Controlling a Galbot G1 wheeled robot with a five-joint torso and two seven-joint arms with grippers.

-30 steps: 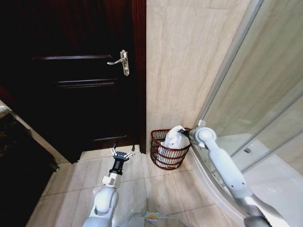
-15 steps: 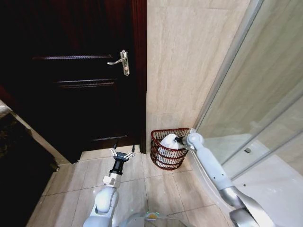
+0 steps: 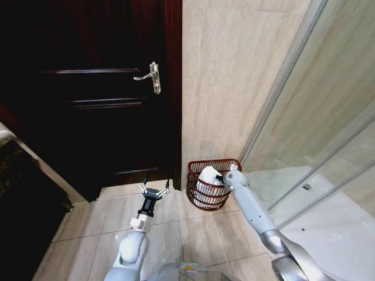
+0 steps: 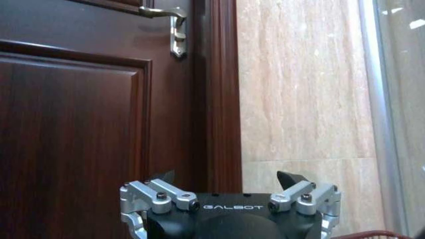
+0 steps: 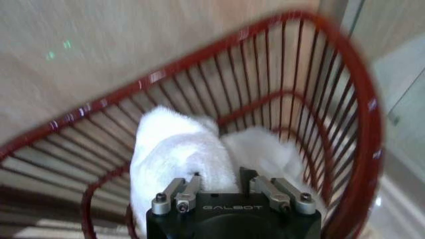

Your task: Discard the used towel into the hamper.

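Observation:
The hamper (image 3: 202, 199) is a small red-brown wire basket standing on the floor against the tiled wall, right of the door. The white towel (image 3: 206, 177) sits bunched inside it, below the rim. My right gripper (image 3: 220, 175) reaches in over the hamper's right side. In the right wrist view the hamper's wires (image 5: 285, 94) ring the towel (image 5: 176, 149), and the right gripper (image 5: 219, 177) is opening to let go of it. My left gripper (image 3: 154, 191) hangs open above the floor, left of the hamper, in front of the door. Its open fingers (image 4: 160, 177) hold nothing.
A dark wooden door (image 3: 88, 99) with a metal lever handle (image 3: 152, 76) fills the left. A glass shower screen (image 3: 316, 117) with a raised curb runs along the right, close to the hamper. Beige floor tiles (image 3: 193, 234) lie open in front.
My right gripper has lowered the towel from above the rim down into the hamper, and the arm has swung slightly left. The left arm has barely moved.

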